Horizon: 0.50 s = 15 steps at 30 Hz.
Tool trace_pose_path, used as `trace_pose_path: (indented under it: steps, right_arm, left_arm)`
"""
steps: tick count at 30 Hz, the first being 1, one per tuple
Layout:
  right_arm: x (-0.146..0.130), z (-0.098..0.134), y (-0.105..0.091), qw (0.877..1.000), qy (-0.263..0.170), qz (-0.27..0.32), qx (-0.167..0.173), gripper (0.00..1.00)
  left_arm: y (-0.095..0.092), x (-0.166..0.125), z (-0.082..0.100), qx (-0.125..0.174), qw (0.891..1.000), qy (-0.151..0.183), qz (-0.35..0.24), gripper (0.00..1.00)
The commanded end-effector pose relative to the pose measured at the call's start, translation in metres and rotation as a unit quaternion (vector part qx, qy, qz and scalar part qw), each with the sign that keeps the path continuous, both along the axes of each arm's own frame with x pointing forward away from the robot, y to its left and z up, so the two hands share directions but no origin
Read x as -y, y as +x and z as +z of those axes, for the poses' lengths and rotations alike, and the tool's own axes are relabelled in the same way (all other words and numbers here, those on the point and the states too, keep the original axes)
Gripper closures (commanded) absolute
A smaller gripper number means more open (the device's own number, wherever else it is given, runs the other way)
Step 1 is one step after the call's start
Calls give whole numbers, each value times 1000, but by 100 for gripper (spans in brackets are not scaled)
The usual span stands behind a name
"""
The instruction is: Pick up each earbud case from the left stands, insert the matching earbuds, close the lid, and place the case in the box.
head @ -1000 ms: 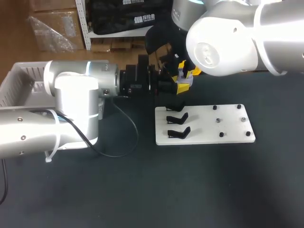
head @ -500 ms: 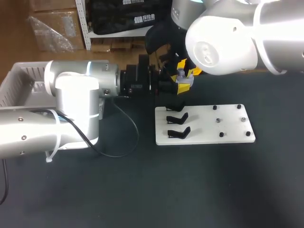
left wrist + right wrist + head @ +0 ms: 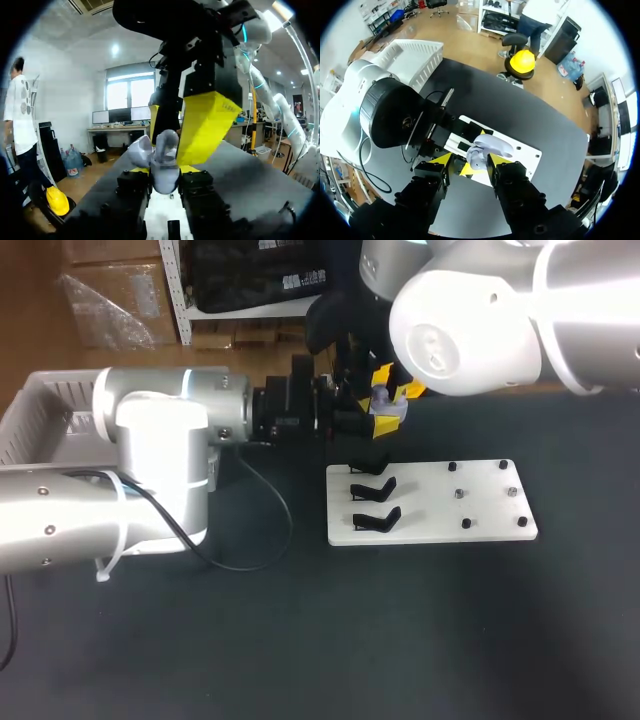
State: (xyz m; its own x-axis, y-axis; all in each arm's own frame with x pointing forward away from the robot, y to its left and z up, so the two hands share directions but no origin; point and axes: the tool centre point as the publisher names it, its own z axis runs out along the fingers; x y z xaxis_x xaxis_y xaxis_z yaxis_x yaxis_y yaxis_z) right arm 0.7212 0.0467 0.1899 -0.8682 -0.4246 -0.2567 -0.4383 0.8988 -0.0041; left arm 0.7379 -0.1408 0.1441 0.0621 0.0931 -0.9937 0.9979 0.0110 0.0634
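With all 3 stands (image 3: 375,492) empty, my left gripper (image 3: 165,172) clamped the open earbud case (image 3: 482,147), my right gripper (image 3: 466,162) I could not tell, so closing and boxing seemingly remained.

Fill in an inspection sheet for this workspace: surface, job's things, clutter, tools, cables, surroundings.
Surface: dark table with a white board on it.
Job's things: open earbud case held off the table; three black stands empty; white box at left.
Clutter: nothing seen.
Tools: left tool shut on the earbud case; right tool at it, grip unclear.
Cables: black cable looped on the table.
Surroundings: office with a person, and a shelf with boxes and a black bag.
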Motion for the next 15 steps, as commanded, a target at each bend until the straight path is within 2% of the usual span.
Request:
trace_pose_path:
  steps: [1,8,12,15]
  right_arm:
    - [-1,2,1,1000,-3,-1,-3,57]
    - [-3,8,0,1000,-2,-1,0,57]
    - [-1,19,2,1000,15,-13,22,58]
    - [1,24,14,998,38,-33,47,59]
  left_arm:
    - [-2,-1,-1,3,1000,-3,3,100]
    - [-2,-1,-1,3,1000,-3,3,100]
    - [-2,-1,-1,3,1000,-3,3,100]
    - [-2,-1,-1,3,1000,-3,3,100]
